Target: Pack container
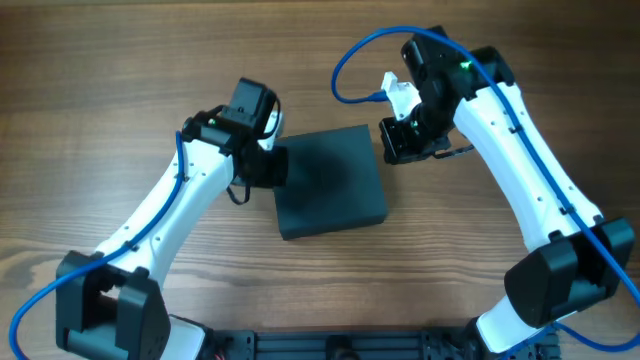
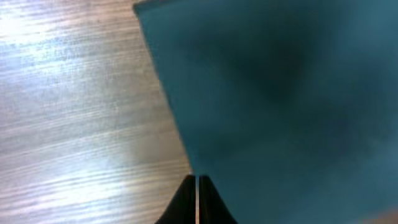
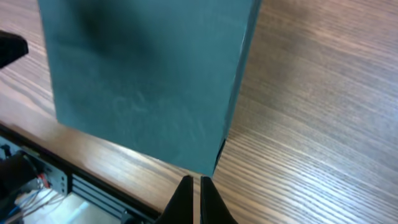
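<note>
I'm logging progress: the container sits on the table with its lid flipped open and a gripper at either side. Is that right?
Not quite. The overhead view shows the container closed, its top flat and unbroken. The rest holds: it sits on the table, with the left gripper and the right gripper at either side.

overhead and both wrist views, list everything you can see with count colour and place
container: 1, dark teal-black, middle of the table between the two grippers, top flat and closed
table: 1, brown wood grain, under everything
rail: 1, black, along the table's near edge
blue cable: 2, blue, one running along each arm
left arm: 1, white with black joints, reaching to the container's left edge
right arm: 1, white with black joints, reaching to the container's right far corner
left gripper: 1, black, fingers together beside the container
right gripper: 1, black, fingers nearly together by a container corner
</note>
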Controlling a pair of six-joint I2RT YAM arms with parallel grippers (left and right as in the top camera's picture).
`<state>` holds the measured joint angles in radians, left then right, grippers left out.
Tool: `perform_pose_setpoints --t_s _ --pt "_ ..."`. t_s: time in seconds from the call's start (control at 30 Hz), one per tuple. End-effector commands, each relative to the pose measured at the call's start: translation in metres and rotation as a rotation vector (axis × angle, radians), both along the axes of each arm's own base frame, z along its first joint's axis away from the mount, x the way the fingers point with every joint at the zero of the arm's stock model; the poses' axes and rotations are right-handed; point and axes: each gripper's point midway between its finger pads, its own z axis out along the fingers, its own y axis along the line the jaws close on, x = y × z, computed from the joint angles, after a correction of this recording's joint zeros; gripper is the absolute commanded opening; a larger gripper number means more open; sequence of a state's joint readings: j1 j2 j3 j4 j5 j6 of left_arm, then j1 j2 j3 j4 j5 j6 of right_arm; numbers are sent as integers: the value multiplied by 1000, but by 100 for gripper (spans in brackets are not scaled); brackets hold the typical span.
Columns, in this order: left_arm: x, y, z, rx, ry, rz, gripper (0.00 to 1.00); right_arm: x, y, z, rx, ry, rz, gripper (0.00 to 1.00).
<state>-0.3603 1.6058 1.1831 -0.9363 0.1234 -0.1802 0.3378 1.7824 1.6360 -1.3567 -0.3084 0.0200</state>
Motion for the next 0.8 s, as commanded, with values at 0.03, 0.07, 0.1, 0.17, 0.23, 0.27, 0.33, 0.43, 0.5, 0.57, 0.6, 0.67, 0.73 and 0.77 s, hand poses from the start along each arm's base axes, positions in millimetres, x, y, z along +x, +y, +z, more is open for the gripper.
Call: perform_pose_setpoints --t_s 0.03,0.07,0.1,0.17,0.23,0.27,0.33,0.43,0.5,0.57,0.6,0.67,0.73,0.77 --pt "-5 0 -24 -48 13 51 4 -17 8 -47 42 98 22 4" --pt "-3 -1 -26 -55 7 51 4 -19 10 -54 56 106 22 4" --pt "-2 -2 -26 -56 2 53 4 -23 14 -61 85 118 26 4" --pt "-1 -1 -26 -54 -2 55 4 -29 19 -71 129 131 44 4" --pt "0 1 -26 -50 -4 62 4 -34 19 -79 134 144 50 4" --pt "0 3 -26 -51 -3 73 4 -34 18 -81 134 143 50 4" --pt "1 7 -26 -55 5 110 4 -35 17 -86 125 142 48 4" --pt "4 12 -26 -56 5 135 4 -33 12 -89 95 129 45 4" --pt "7 16 -26 -59 -1 151 4 -29 8 -92 68 112 38 4" --pt "10 24 -26 -59 -1 176 4 -28 9 -91 70 112 23 4" --pt "11 28 -26 -59 -2 188 4 -27 9 -89 72 105 24 4" --pt "15 36 -25 -60 -9 215 4 -26 13 -84 96 93 25 4" --pt "22 41 -24 -67 -30 233 5 -24 18 -76 131 74 29 4" --pt "25 41 -23 -71 -42 234 6 -21 20 -71 147 57 31 4"
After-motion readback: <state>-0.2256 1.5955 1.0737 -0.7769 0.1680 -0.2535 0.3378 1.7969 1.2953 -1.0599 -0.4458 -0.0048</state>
